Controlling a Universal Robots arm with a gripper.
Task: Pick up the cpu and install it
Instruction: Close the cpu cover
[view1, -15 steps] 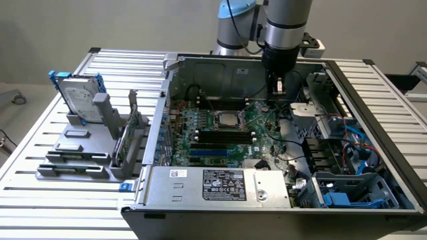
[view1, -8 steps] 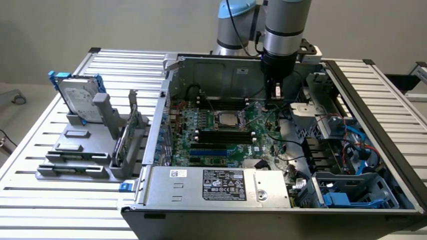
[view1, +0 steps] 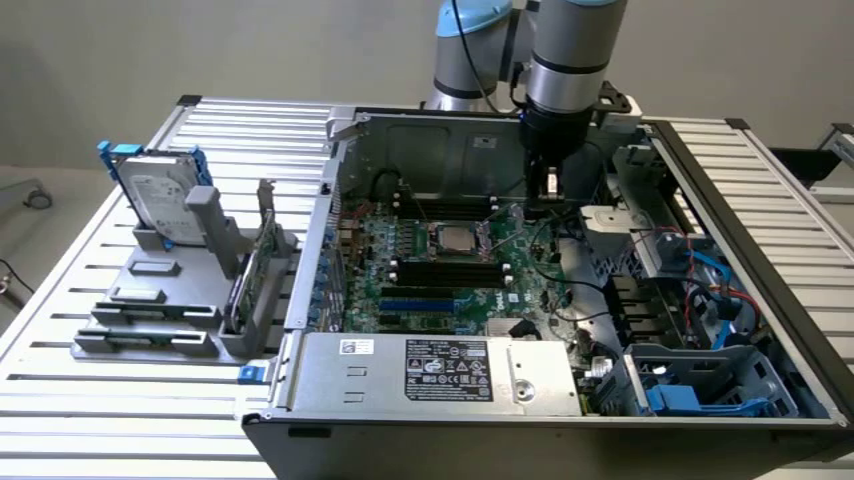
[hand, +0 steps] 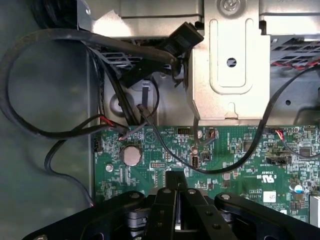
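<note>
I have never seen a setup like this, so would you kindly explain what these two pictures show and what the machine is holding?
The grey column in the exterior view is a robot arm; the black jaws at its end do the grasping. It reaches into an open computer case lying on a slatted metal table. That picture is taken by a camera standing off the arm. The other comes from a camera on the wrist, looking past the jaws at the green motherboard and black cables. The jaws are shut and I see nothing between them. The cpu, a small silver square, sits in the middle of the board, towards the exterior view's left of the jaws. Beside the case, a grey rack holds a hard drive in a blue frame.
</note>
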